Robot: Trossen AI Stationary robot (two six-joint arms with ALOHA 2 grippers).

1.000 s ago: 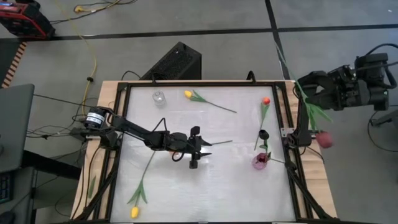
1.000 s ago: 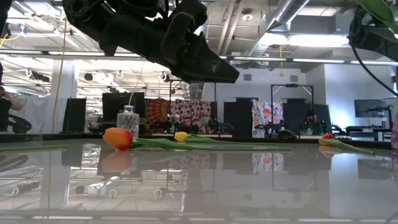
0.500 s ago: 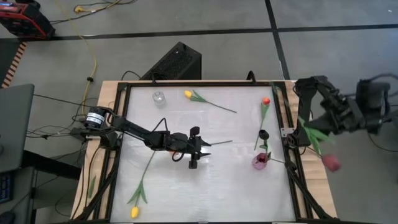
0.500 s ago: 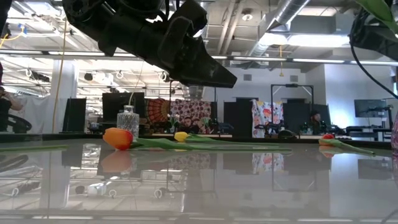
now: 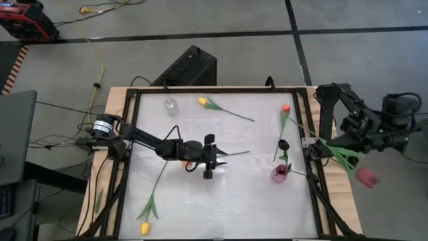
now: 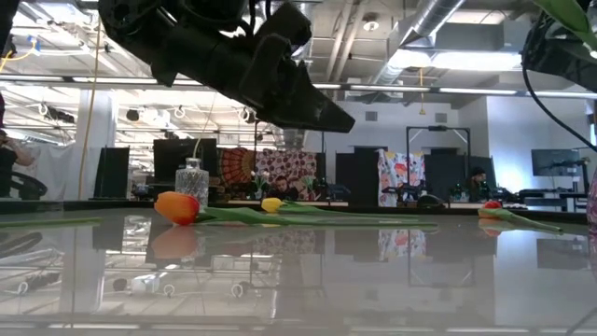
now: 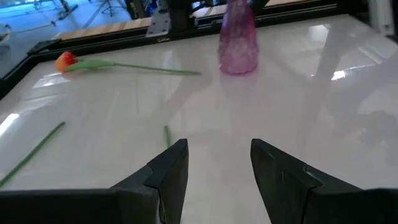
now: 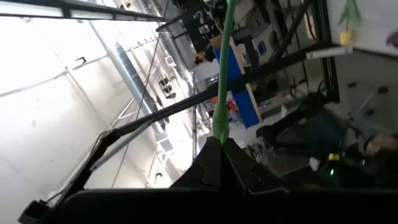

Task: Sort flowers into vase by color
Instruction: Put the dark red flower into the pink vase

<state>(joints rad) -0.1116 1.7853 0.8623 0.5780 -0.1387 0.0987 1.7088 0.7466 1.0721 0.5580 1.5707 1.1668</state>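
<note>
- Tulips lie scattered on the white table [image 5: 227, 207]: we see a yellow tulip [image 5: 202, 102] near the far edge, beside a small clear glass vase [image 5: 171, 105], an orange-red tulip [image 5: 286, 108] at the right side, and another yellow tulip [image 5: 144, 227] at the near left corner.
- Our pink vase [image 5: 279, 174] stands near the table's right edge, with a stem leaning out of it.
- Our left gripper [image 5: 212, 157] hovers over the table's middle, its fingers [image 7: 165, 171] spread with nothing between them, just beside a loose green stem [image 5: 237, 153].
- Our right gripper [image 5: 358, 137] is off the table's right side, fingers pressed on the stem of a maroon tulip [image 5: 367, 177] whose head hangs over the floor.
</note>
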